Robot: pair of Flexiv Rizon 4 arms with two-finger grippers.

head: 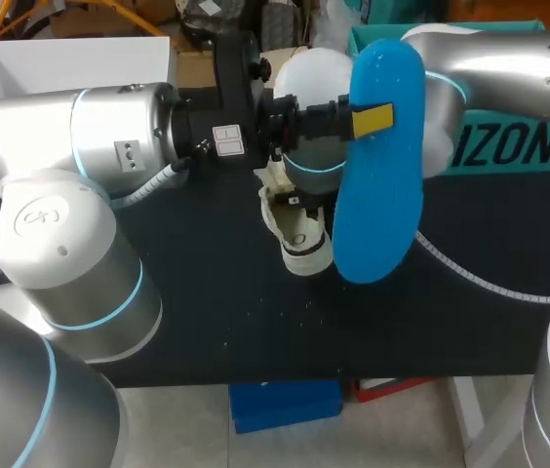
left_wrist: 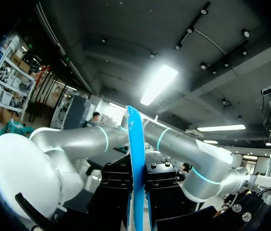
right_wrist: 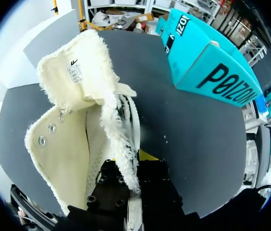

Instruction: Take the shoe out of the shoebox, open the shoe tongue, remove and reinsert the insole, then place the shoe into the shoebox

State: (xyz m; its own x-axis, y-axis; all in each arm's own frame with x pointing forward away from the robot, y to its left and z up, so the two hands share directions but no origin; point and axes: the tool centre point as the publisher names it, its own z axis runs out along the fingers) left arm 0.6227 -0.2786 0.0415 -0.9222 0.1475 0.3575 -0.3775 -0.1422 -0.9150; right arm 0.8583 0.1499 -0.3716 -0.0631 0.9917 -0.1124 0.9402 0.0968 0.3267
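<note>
Pinching a bright blue foam insole [head: 382, 195] flat between its fingers, the left gripper [head: 368, 119] holds it up in the air just right of the cream fleece-lined shoe [head: 299, 239]. One yellow tip presses the insole's upper face. In the left wrist view the insole [left_wrist: 135, 159] stands edge-on, squeezed from both sides by the black fingers of that gripper [left_wrist: 136, 202].

The shoe sits on the black tabletop [head: 207, 283], left of the insole's lower end. The right gripper [head: 296, 200] comes down onto the shoe from above. Seen from the right wrist, the shoe [right_wrist: 73, 134] lies open with its fuzzy tongue [right_wrist: 80, 67] lifted. The woolly edge of its opening runs down between the fingers of the right gripper [right_wrist: 133, 180], which are closed on that edge.

Behind the shoe and to its right stands a teal cardboard box [head: 509, 146] [right_wrist: 207, 62]. A white open box [head: 70, 58] lies well behind the shoe to its left.
</note>
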